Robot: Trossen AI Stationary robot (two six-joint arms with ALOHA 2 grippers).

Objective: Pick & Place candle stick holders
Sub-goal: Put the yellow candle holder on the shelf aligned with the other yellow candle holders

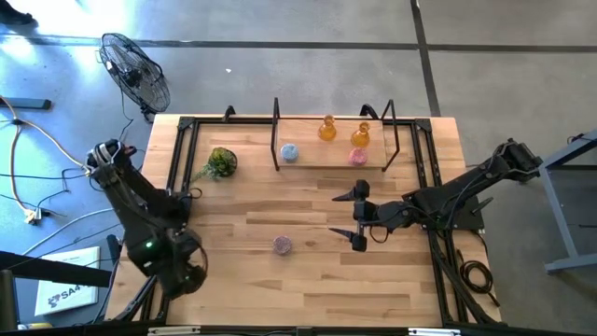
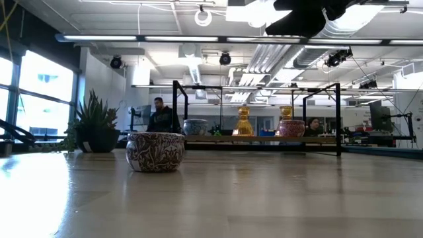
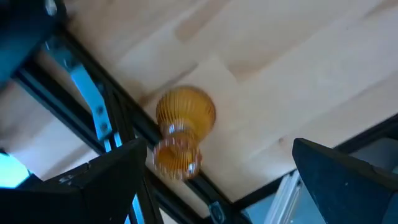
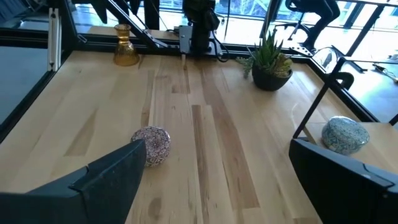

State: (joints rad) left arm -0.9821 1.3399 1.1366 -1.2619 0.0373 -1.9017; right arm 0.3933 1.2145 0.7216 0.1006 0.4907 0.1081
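One amber bottle-shaped candle stick holder [image 3: 184, 124] stands upright on the wood by the table's left near frame. It also shows in the right wrist view [image 4: 124, 45]. My left gripper [image 3: 217, 149] hangs open above it, pointing down, one finger on either side and clear of it. A short round patterned holder [image 1: 283, 245] sits on its base in the middle of the table. My right gripper [image 1: 359, 216] is open just to its right, above the table. Two amber holders [image 1: 327, 129] [image 1: 360, 135], a blue one [image 1: 289, 152] and a pink one [image 1: 358, 156] stand on the far shelf.
A black-framed wooden shelf [image 1: 308, 164] runs along the table's far side. A small green plant [image 1: 222, 161] stands at the far left. Black rails [image 1: 179, 154] border the table's left and right sides. Bare wood lies between the round holder and the shelf.
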